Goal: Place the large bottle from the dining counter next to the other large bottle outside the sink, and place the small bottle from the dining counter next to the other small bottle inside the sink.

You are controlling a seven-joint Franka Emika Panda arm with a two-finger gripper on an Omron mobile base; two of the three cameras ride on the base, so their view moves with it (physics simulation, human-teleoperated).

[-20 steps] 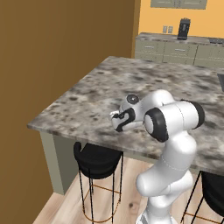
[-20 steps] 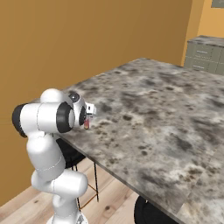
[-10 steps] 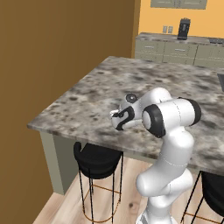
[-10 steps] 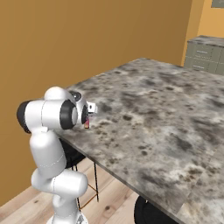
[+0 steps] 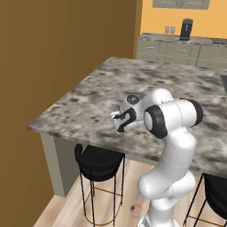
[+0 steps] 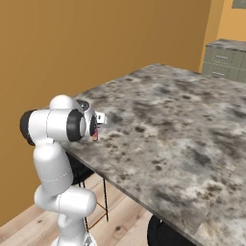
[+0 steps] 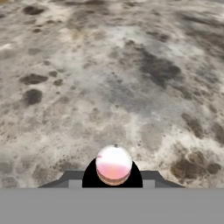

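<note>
since one second ago the claw [image 6: 96,129] has stayed closed on a red-labelled bottle [image 6: 95,135] near the bench [image 6: 182,129] corner; it looks like the large bottle. lift straight up, keeping it upright, before carrying it off.

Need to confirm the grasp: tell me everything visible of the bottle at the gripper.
The bottle shows a glossy, rounded pinkish-white top over a dark body in the hand view; the right base view shows a reddish patch of it below the hand. It appears upright on the mottled grey-brown stone counter, near its edge, with the shut gripper closed on it. Its full size is hidden.
</note>
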